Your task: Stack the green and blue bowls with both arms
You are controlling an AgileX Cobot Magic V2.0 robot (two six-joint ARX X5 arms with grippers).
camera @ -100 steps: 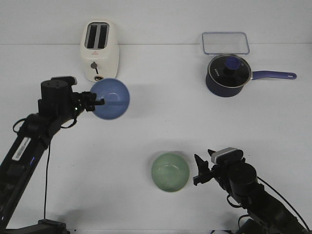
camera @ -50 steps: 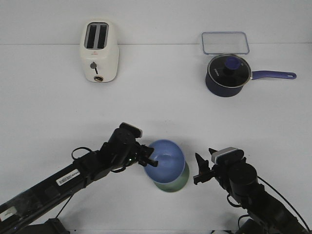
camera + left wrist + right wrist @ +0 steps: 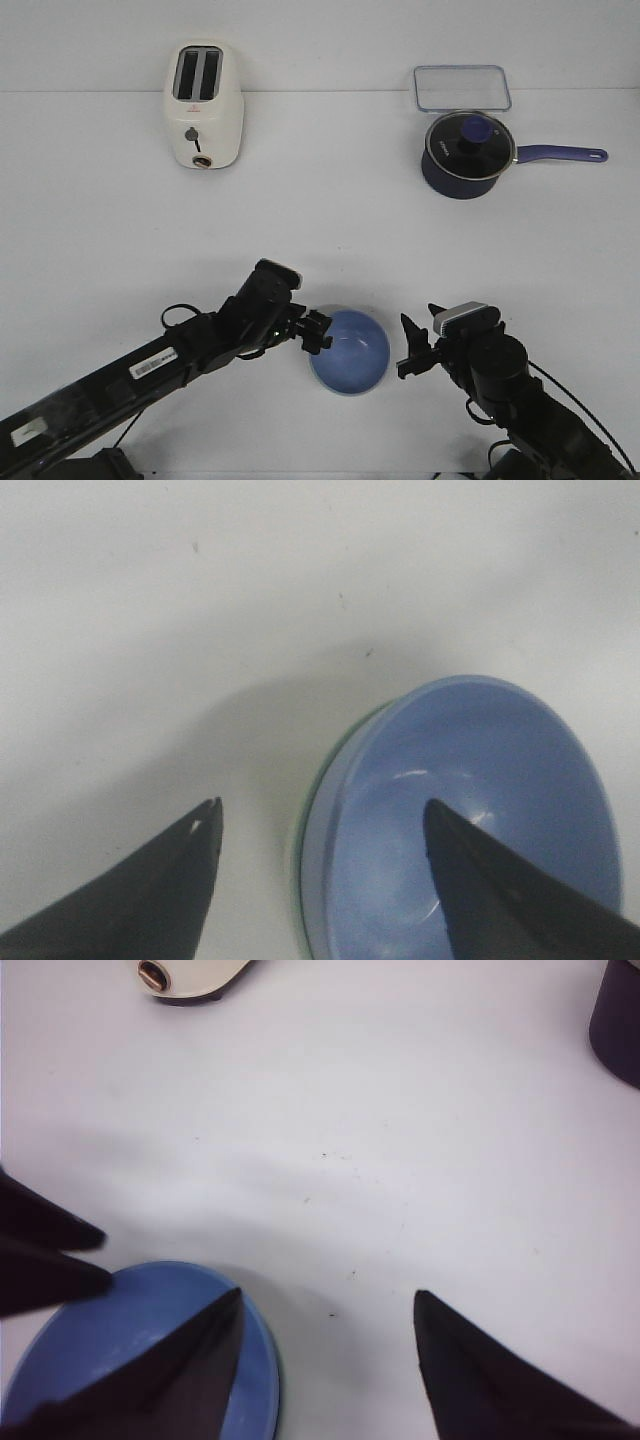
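Note:
The periwinkle blue bowl (image 3: 350,350) sits nested inside the sage green bowl at the table's front centre. Only a thin green rim (image 3: 300,834) shows in the left wrist view. My left gripper (image 3: 318,333) is open and straddles the blue bowl's left rim, one finger over the inside and one outside, as the left wrist view (image 3: 322,804) shows over the blue bowl (image 3: 470,800). My right gripper (image 3: 405,347) is open and empty just right of the stack. In the right wrist view (image 3: 328,1293) the blue bowl (image 3: 140,1300) lies beside one finger.
A cream toaster (image 3: 203,105) stands at the back left. A dark navy lidded saucepan (image 3: 468,152) with a long handle and a clear lidded container (image 3: 462,88) stand at the back right.
My left arm carried the blue bowl from near the toaster to the green bowl, set it inside and opened its jaws. The right arm has not moved.

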